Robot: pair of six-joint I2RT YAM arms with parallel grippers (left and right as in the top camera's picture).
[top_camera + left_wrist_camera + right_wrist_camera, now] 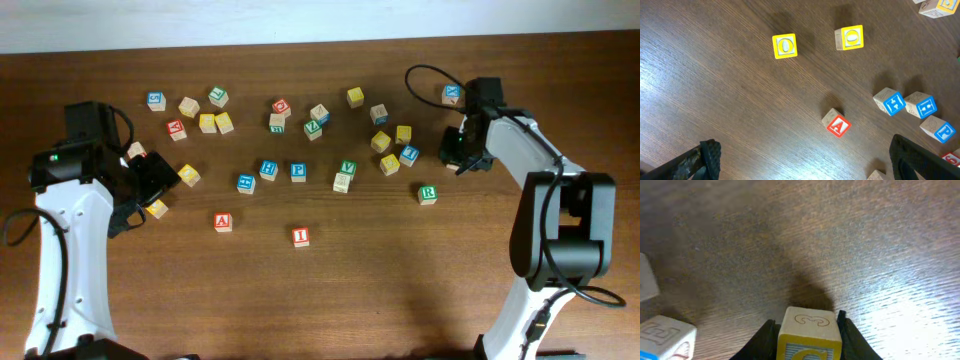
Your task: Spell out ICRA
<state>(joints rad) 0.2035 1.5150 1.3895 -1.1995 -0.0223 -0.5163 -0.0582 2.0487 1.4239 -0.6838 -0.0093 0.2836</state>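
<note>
The red A cube point(223, 222) and the red I cube point(300, 236) sit at the front middle of the table. The green R cube point(427, 194) sits to the right. My right gripper point(462, 152) is beyond the R cube. In the right wrist view it point(807, 325) is shut on a yellow C cube point(809, 335), low over the wood. My left gripper point(150, 185) is open and empty at the left. In the left wrist view its jaws point(810, 165) gape wide, with the A cube point(838, 125) just ahead of them.
A blue P cube point(298, 171) and several other lettered cubes are scattered across the back half of the table. Two yellow cubes point(784, 46) point(849, 38) and three blue cubes point(889, 101) lie near my left gripper. A blue cube point(665, 335) lies left of my right gripper.
</note>
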